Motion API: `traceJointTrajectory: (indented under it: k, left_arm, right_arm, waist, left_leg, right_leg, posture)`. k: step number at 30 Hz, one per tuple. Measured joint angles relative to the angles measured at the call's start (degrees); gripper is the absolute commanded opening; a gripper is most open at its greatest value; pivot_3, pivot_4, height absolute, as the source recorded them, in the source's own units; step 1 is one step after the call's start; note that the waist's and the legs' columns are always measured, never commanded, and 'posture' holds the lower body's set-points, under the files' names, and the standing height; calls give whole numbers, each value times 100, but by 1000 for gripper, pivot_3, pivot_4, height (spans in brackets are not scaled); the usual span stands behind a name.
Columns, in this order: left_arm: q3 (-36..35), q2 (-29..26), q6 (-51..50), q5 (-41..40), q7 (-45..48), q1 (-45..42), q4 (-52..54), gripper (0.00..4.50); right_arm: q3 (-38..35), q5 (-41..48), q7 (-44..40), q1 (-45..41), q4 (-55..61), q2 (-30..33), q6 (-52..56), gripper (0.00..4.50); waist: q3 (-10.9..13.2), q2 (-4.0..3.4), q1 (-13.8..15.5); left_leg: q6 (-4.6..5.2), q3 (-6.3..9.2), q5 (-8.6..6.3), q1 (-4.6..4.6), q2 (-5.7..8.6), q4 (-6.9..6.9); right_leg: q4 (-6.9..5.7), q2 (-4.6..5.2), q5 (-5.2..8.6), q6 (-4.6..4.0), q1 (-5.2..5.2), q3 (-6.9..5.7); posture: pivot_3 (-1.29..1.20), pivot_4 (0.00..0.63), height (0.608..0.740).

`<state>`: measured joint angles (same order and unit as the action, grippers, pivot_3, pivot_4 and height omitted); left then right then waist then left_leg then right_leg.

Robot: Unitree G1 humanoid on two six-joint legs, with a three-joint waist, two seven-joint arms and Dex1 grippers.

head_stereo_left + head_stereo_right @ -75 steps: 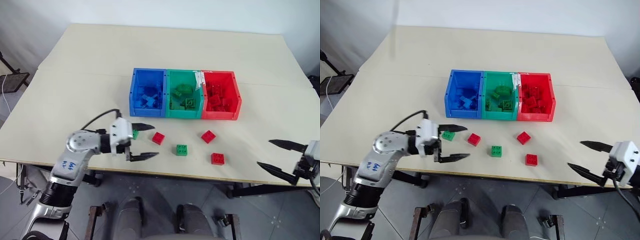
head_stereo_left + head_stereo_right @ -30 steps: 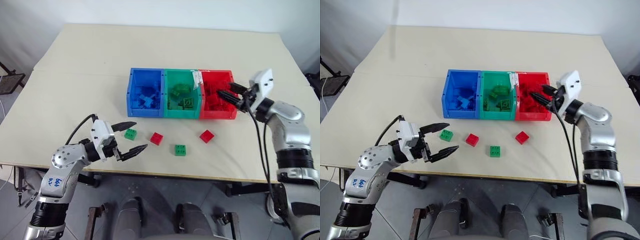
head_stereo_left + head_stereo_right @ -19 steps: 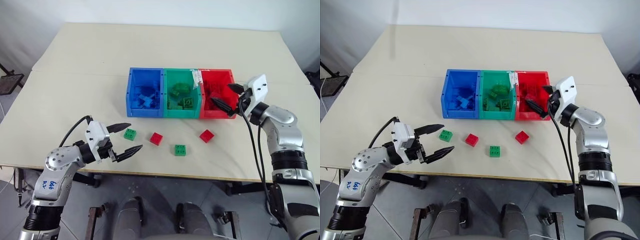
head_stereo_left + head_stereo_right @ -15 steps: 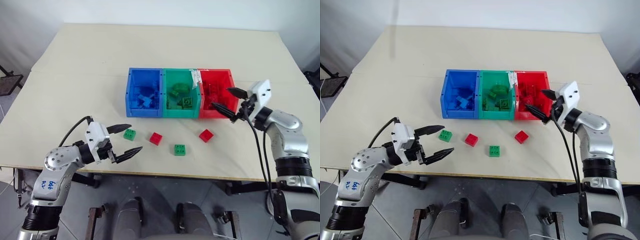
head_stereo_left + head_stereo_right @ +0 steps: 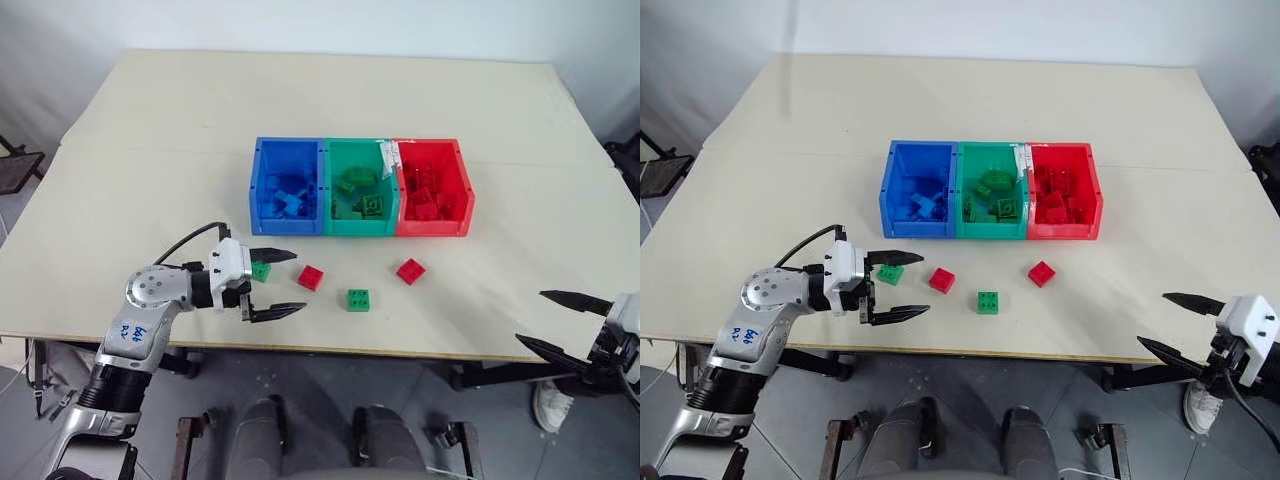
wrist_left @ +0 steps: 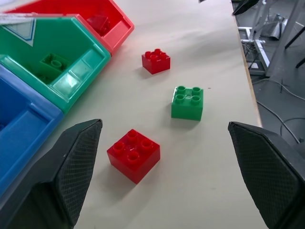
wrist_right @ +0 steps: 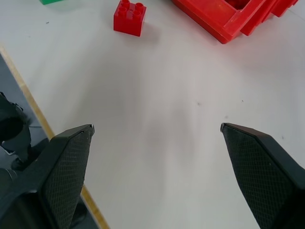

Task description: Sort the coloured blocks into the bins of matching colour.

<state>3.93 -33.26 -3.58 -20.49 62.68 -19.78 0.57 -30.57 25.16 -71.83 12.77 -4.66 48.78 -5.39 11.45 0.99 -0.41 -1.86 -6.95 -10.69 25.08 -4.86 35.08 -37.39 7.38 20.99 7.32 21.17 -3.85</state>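
Left gripper [image 5: 273,284] was open, empty, small green studded plastic block [image 5: 260,271] just beside its far finger; right gripper [image 5: 562,322] open, empty, over the worktop [image 5: 180,190] near its front edge.

On my feed, the pale beige counter [image 5: 150,180] carried three joined bins: blue [image 5: 287,199], green [image 5: 359,199] and red [image 5: 434,199]. Loose blocks lay before them: two red [image 5: 310,277] [image 5: 410,270] and two green [image 5: 358,299] [image 5: 261,270]. Both pincers [image 5: 272,284] [image 5: 563,323] had black fingers [image 6: 78,157] with a cross-hatched pattern.
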Motion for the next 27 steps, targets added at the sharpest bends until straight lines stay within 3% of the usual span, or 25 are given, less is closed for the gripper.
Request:
traceJointTrajectory:
  k: [6, 13, 19, 23, 27]
  left_arm:
    - [-207, -62, 178, -48, 126, 151, -118, 4500]
    - [-833, -417, 141, -176, 59, 1003, -19, 4500]
    - [-1101, -445, 49, -299, -101, 1609, 705, 4500]
    - [-1167, -443, -78, -310, -267, 1664, 911, 4500]
    - [-1180, -410, -216, -375, -385, 1687, 1053, 4500]
  right_arm:
    - [602, 126, 330, -585, 415, -257, 500, 4456]
    - [2122, 144, 1309, -1880, 896, -712, 2427, 4456]
    - [2791, -363, 2029, -2478, 598, -1391, 2650, 4456]
    - [2964, -594, 2250, -2617, 477, -1600, 2499, 3558]
    - [2997, -635, 2341, -2656, 415, -1702, 2391, 2096]
  waist:
    - [0, 0, 21]
    - [0, 0, -36]
    - [0, 1, 17]
    - [-9, 15, 9]
    - [-11, 19, 4]
  left_leg:
    - [-4, 4, 3, 2, -1, 2]
    - [2, 6, -1, 13, -5, -1]
    - [17, 0, -10, 15, -3, 0]
    - [19, 0, -11, 10, -6, -1]
    - [18, -1, -12, 10, -7, -5]
  right_leg:
    - [-1, 1, 0, 0, 0, 0]
    - [-5, 2, 0, -1, 15, -1]
    - [-6, 4, -1, -1, 18, 0]
    - [-7, 1, -2, -3, 16, 0]
    - [-7, 0, -2, -3, 18, 0]
  posture:
    - [0, 150, 740]
    - [0, 150, 740]
    - [0, 150, 740]
    - [0, 150, 740]
    - [0, 150, 740]
